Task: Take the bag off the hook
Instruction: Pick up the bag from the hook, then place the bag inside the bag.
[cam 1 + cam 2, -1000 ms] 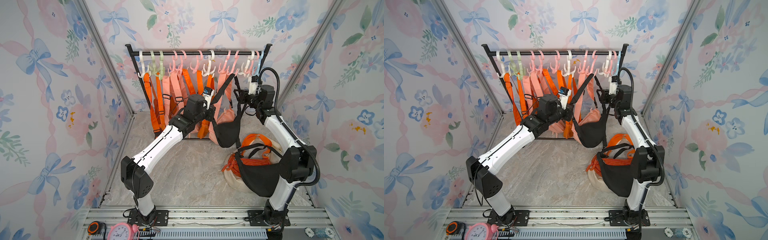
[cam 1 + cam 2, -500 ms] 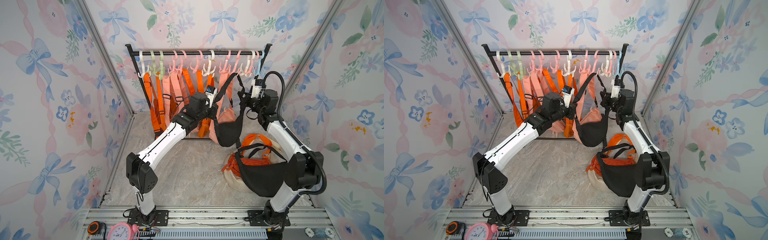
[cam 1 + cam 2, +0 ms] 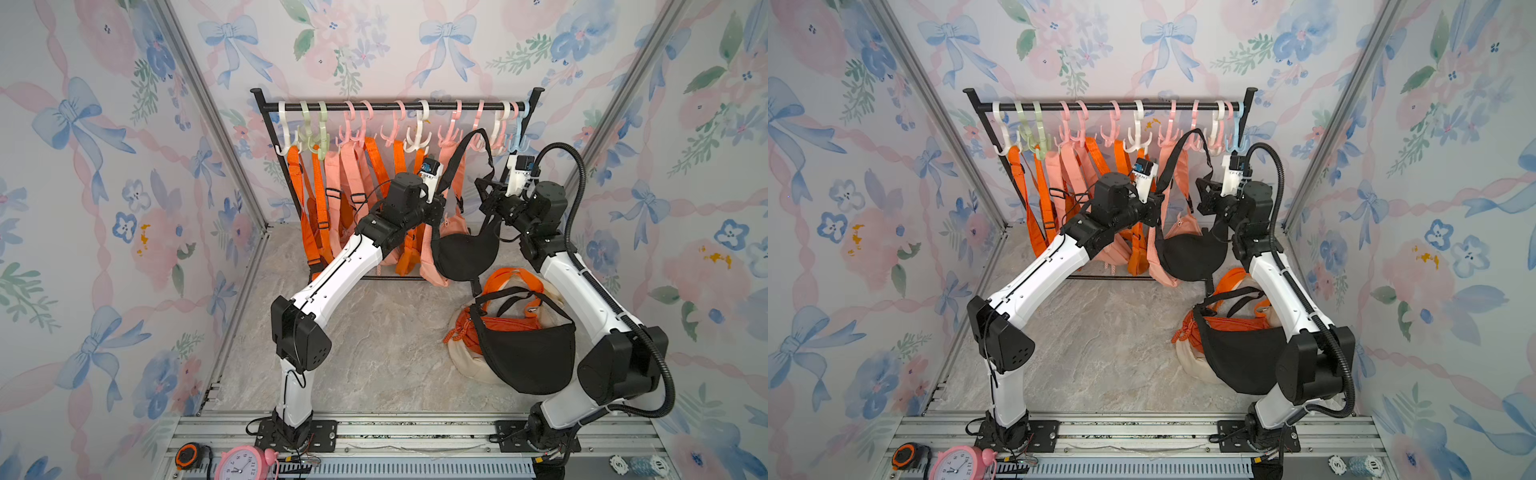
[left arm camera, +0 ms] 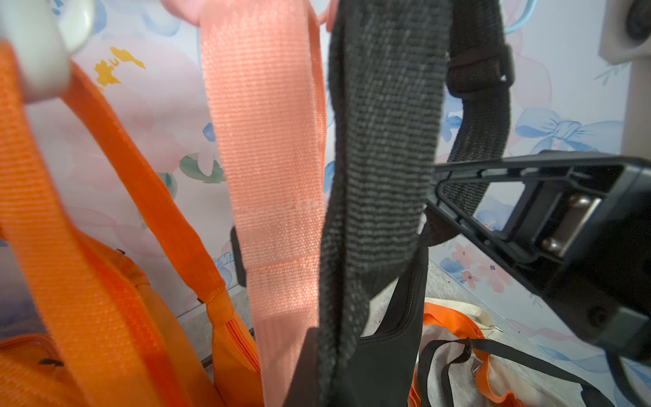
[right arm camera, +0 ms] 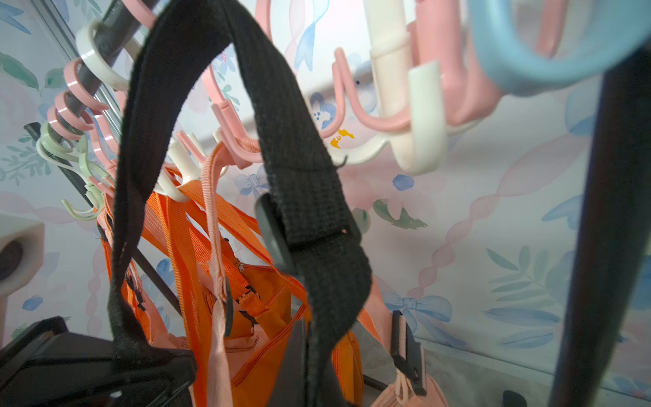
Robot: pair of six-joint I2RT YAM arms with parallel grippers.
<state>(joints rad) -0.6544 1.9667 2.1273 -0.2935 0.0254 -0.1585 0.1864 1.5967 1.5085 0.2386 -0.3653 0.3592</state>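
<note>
Left tool (image 3: 439,203), right tool (image 3: 487,194) on one black bag (image 3: 465,253)

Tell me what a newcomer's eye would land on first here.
First, the black bag hanging mid-scene, with the left gripper and right gripper both shut on its strap, one on each side. Behind it, a rail of pastel hooks carries orange and peach bags. On the floor by the right arm lies a heap of bags, a second black bag on top.
</note>
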